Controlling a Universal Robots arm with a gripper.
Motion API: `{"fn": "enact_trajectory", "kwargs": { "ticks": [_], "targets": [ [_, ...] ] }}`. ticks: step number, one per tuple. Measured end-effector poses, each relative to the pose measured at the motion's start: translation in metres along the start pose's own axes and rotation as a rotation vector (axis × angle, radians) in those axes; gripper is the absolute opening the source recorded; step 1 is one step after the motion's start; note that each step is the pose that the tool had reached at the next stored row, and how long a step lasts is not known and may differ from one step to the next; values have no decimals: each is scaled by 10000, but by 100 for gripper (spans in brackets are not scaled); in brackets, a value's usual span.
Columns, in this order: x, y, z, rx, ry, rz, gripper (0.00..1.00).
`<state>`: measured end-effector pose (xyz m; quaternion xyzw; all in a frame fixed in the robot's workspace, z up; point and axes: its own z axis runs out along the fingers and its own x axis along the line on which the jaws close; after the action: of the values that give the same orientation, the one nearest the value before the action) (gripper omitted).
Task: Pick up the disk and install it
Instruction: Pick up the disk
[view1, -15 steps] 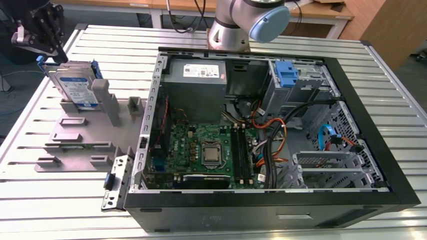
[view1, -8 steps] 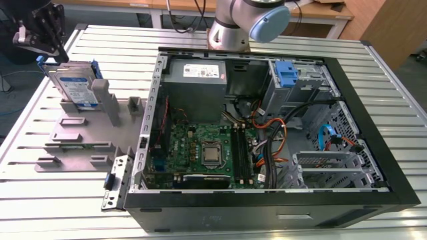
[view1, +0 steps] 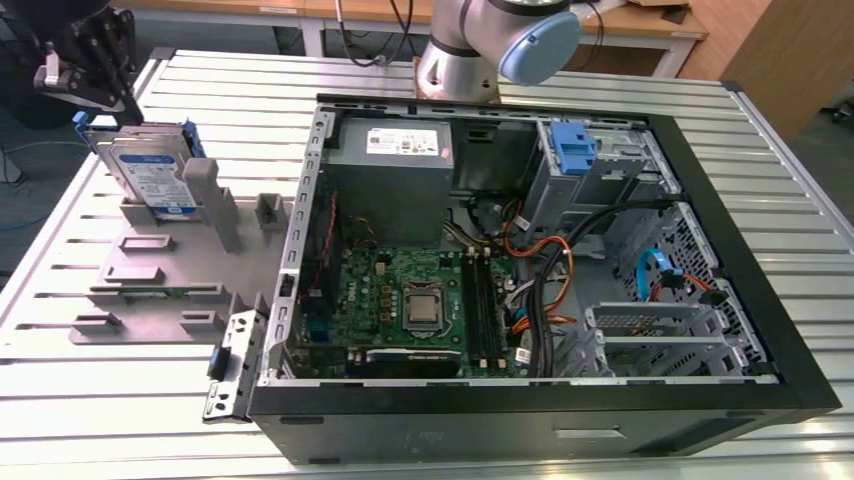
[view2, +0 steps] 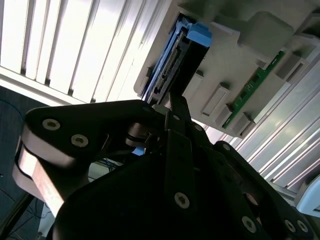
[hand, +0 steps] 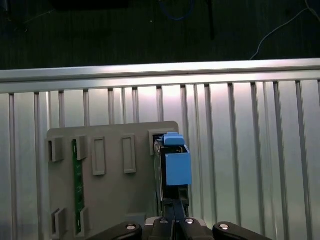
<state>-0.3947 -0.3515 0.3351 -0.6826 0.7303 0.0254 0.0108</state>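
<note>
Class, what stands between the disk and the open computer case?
In the exterior view, two grey posts of the holder plate stand between the disk and the case.

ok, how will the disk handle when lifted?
Likely rigid and heavy for its size: the disk is a flat metal slab in a blue frame. Standing on edge in the grey holder, it could tip if nudged sideways.

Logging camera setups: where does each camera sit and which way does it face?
Exterior view: off the arm, looking down on the open computer case, the arm and the claw near the disk.
First wrist view: on the arm, looking along the claw onto the disk's edge in its grey holder.
Second wrist view: on the arm, looking obliquely past the claw's links at the disk.
Shared: all show claw and disk.
</note>
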Motion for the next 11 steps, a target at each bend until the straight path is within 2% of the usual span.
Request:
{"fn": "enact_trajectory", "kwargs": {
  "ticks": [11],
  "targets": [
    [-7,-1,23,4,0,-11,11]
  ]
}}
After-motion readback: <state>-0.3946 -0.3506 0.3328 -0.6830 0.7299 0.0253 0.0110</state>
